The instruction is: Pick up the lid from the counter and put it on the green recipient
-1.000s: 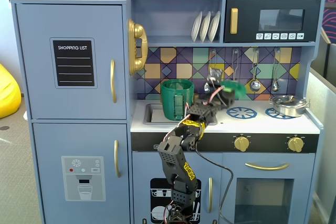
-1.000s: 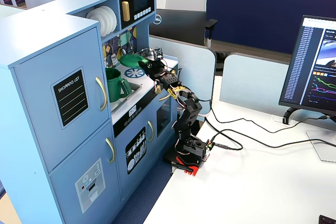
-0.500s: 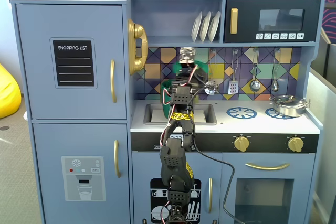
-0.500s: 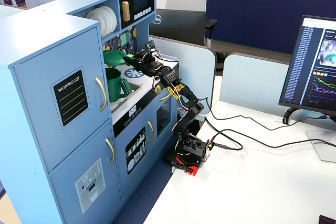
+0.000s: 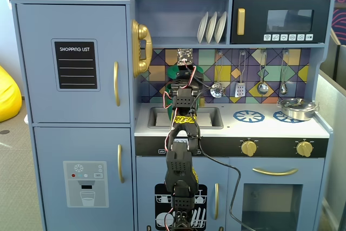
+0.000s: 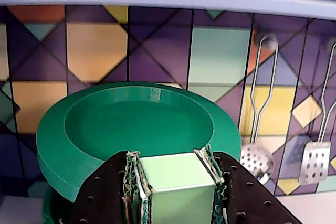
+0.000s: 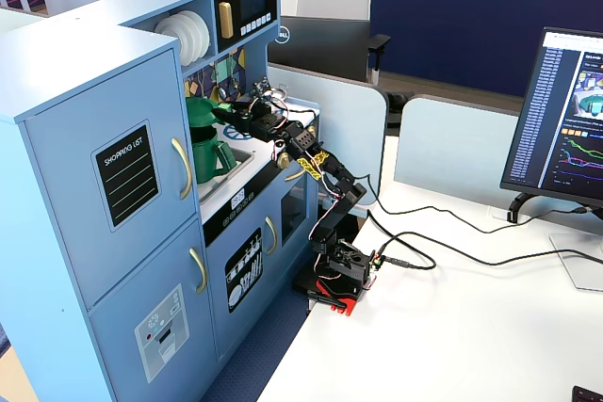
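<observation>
One gripper point(image 6: 177, 195): jaws pinched on the pale square knob of the lid point(image 6: 134, 124), one finger at each side, seen in the wrist view.
One lid, green, round: held in the air just above the green recipient point(image 7: 206, 150); whether they touch cannot be told.
One green recipient: stands in the sink point(image 5: 208, 117), largely hidden behind the arm in a fixed view.
Right of the sink: two blue burner rings point(image 5: 248, 116), one steel pot point(image 5: 296, 108).
Above it: three white plates point(image 5: 211, 27).
</observation>
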You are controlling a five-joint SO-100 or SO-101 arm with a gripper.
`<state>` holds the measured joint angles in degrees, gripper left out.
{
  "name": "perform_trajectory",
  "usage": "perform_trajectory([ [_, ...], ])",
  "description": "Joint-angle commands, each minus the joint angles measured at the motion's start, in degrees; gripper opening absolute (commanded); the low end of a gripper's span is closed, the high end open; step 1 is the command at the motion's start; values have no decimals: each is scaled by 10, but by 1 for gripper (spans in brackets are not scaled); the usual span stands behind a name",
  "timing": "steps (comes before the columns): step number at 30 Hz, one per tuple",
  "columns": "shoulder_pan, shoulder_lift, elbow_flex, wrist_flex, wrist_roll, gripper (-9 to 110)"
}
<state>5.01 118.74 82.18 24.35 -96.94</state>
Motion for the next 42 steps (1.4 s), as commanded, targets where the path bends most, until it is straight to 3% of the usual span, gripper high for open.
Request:
perform_trajectory([
  [1,-5,0,-10,-32,-1,0],
  [42,-23,29,74,-46,-19,0],
])
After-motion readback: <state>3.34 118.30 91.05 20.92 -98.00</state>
